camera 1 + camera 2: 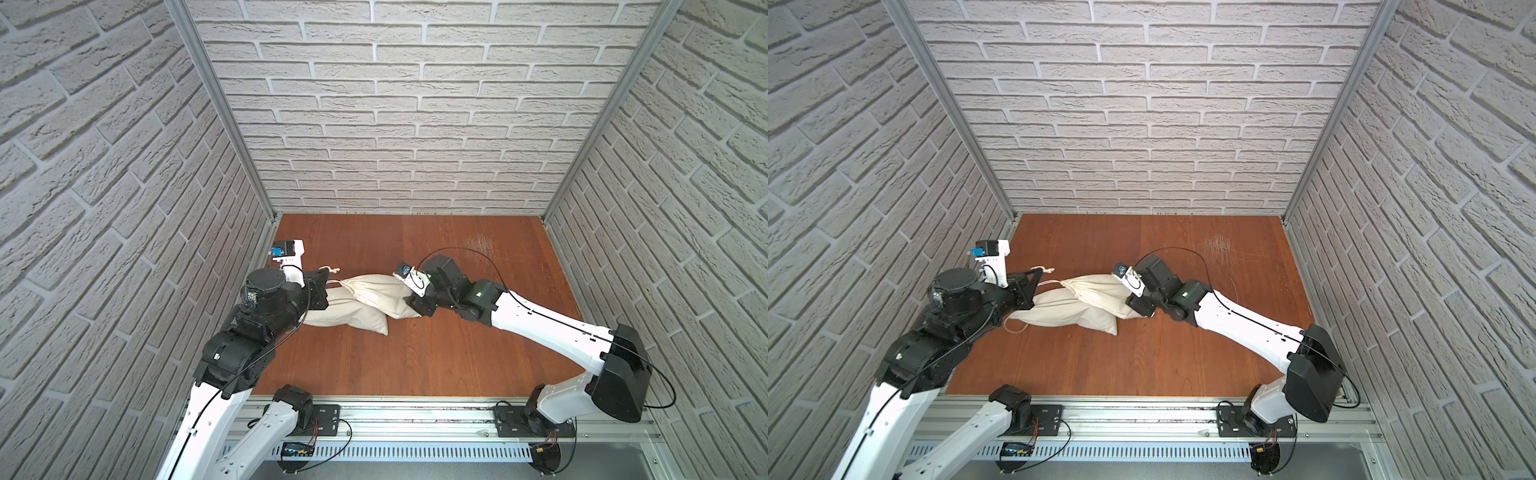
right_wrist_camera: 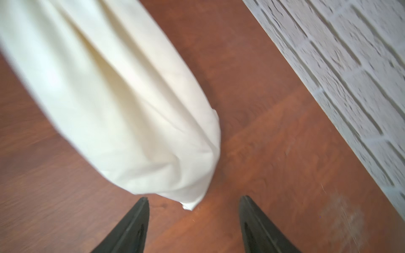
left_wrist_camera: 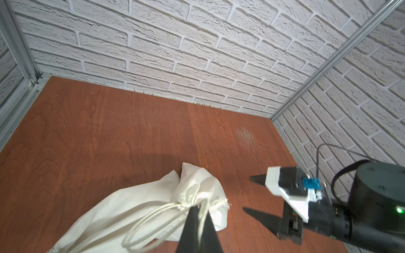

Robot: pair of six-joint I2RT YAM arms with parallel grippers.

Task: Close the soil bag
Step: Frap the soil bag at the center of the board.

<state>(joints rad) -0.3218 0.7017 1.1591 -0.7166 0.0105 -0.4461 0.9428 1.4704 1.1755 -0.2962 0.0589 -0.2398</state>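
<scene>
Bag count: one. You have a single cream cloth bag [image 1: 365,299] lying on its side on the wooden table [image 1: 415,357], left of centre, between the two grippers. Its neck is gathered tight and points toward your left arm [image 1: 249,332]. One looped cord [image 3: 153,213] runs out from the neck.

Your left gripper [image 3: 199,215] is clamped on that cord, jaws together, close to the neck. Your right gripper [image 2: 194,197] is released, jaws wide apart, holding nothing. The bag's bottom corner sits just ahead of the gap, and you cannot tell whether it touches a finger.

In both top views the left arm covers the bag's near-left part and the right wrist [image 1: 440,282] covers its other end. One scratched patch [image 1: 480,243] marks the table behind the right arm. Brick-pattern walls [image 1: 374,124] close three sides.
</scene>
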